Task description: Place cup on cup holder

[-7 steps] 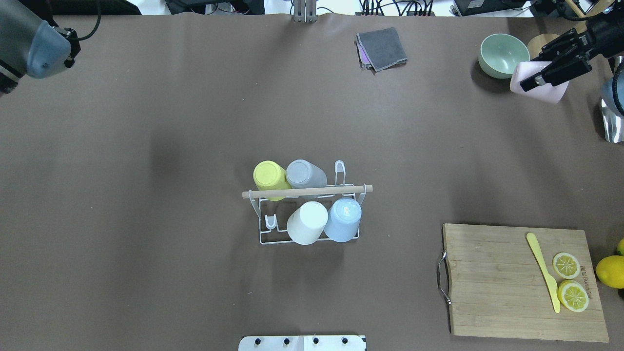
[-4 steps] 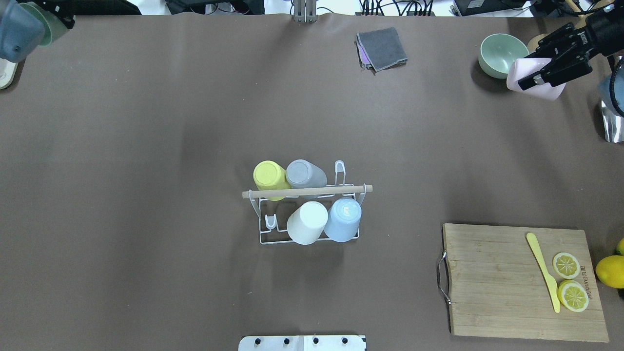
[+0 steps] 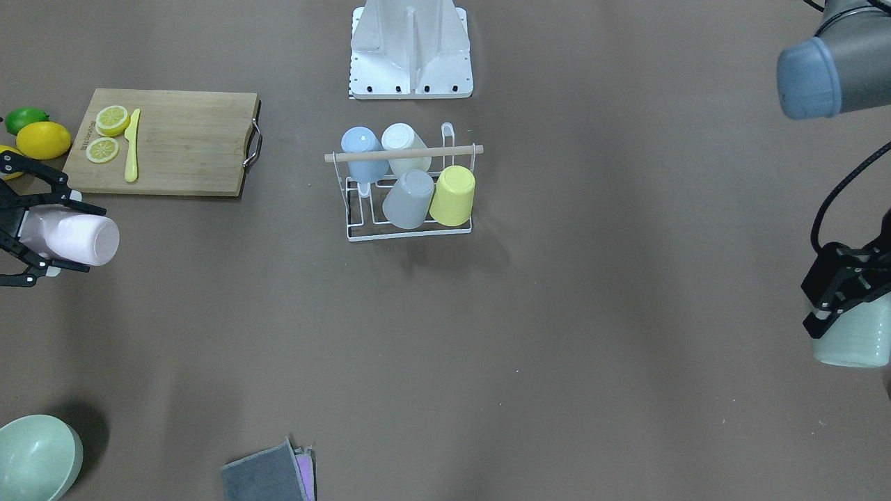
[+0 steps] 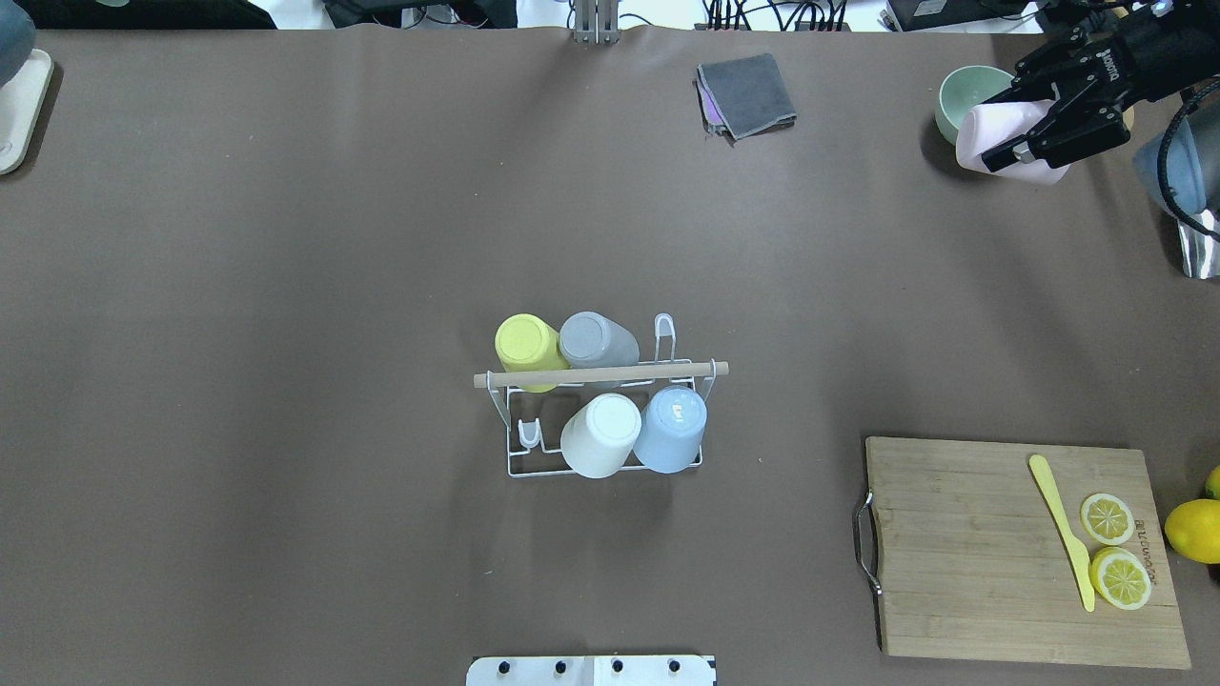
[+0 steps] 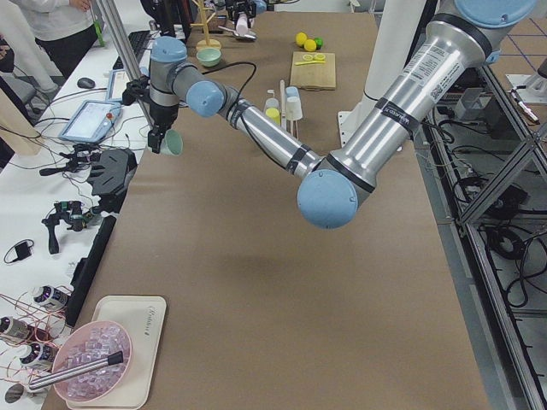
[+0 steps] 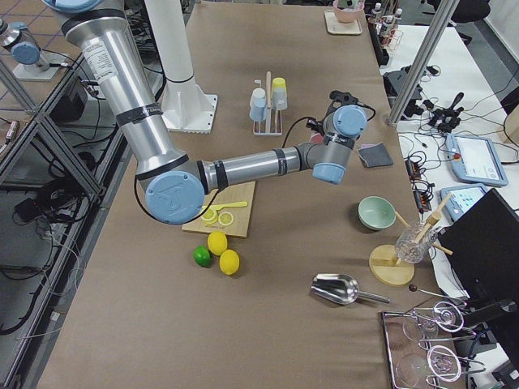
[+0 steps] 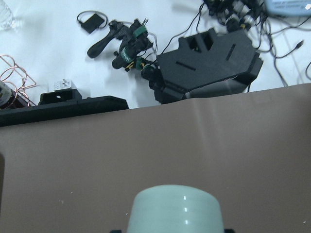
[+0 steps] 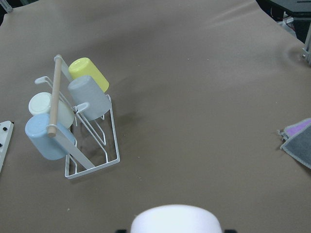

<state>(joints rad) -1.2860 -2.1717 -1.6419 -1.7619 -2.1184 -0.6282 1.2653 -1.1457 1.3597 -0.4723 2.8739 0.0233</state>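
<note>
Right hand [image 3: 95, 241] pinches the pink cup [image 3: 59, 235] mid-wall (likely light, stiff, slippery); left hand [image 3: 841, 314] likewise pinches a green cup [image 3: 846, 346].

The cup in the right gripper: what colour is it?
The cup is pale pink, clearest in the exterior front-facing view.

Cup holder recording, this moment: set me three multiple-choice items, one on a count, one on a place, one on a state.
1. Cups on the cup holder: A two; B four; C six.
2. The lemon slices lie: A on the cutting board; B in the cup holder; C inside a cup.
3. The right gripper is: A open and empty; B shut on a pink cup; C shut with nothing held.
Key: 1 B, yellow, grey, white and blue; 2 A, both sit on the wood; 3 B, it clamps the cup's sides.
</note>
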